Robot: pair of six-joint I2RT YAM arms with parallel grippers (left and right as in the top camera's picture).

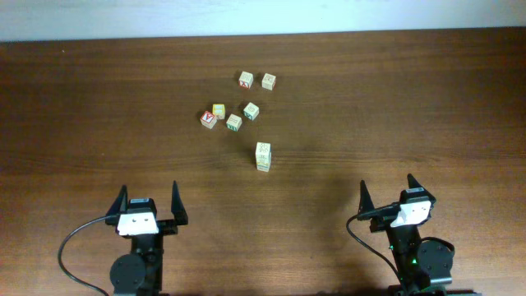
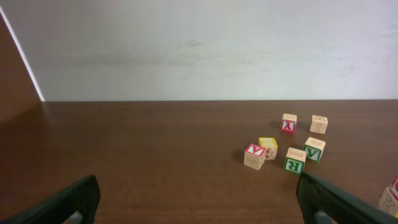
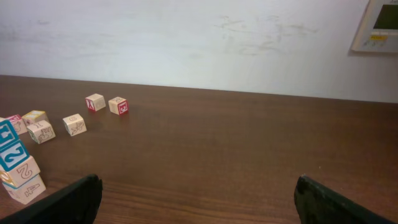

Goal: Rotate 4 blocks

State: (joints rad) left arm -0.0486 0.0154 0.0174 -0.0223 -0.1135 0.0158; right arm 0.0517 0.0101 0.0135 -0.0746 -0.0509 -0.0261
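Several small pale wooden alphabet blocks lie in a loose cluster at the table's middle back. A red-marked block (image 1: 246, 79) and a plain-looking one (image 1: 269, 80) lie farthest back. Nearer are a yellow-faced cube (image 1: 219, 110), a red-lettered cube (image 1: 209, 119) and two green-marked blocks (image 1: 234, 122) (image 1: 251, 110). Closer to me, two blocks stand stacked (image 1: 263, 156); in the right wrist view the stack's (image 3: 15, 163) upper cube shows blue marks. My left gripper (image 1: 149, 193) (image 2: 196, 186) and right gripper (image 1: 386, 187) (image 3: 198, 185) stand open near the front edge, holding nothing, well short of the blocks.
The dark wooden table (image 1: 394, 107) ends at a pale wall behind. A white wall panel (image 3: 379, 25) shows at the upper right of the right wrist view. A black cable (image 1: 78, 238) loops beside the left arm's base.
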